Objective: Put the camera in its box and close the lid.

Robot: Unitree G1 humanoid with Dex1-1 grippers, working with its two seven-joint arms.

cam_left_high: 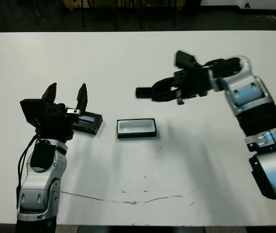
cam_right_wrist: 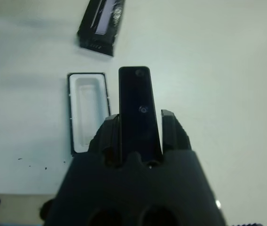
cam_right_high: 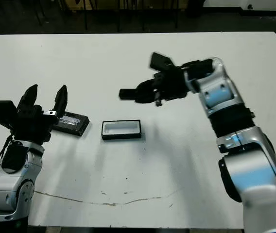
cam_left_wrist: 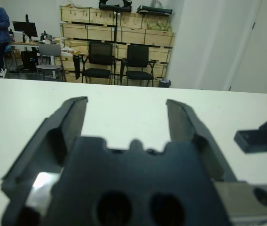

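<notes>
Holding the camera (cam_right_wrist: 136, 106) clamped between its jaws, the right gripper (cam_left_high: 164, 90) hangs above the table (cam_left_high: 128, 53), toward one o'clock of the box (cam_left_high: 136, 127). It should bring the bar level over the white lining, matching its long axis, then lower before releasing. The left gripper (cam_left_high: 66, 99), jaws apart and empty, waits by the lid (cam_left_high: 87, 122), at the box's nine o'clock.

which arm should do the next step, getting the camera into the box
The right. Its gripper is shut on the camera, held above the table near the open box. The left gripper is open and empty, beside the lid.
</notes>
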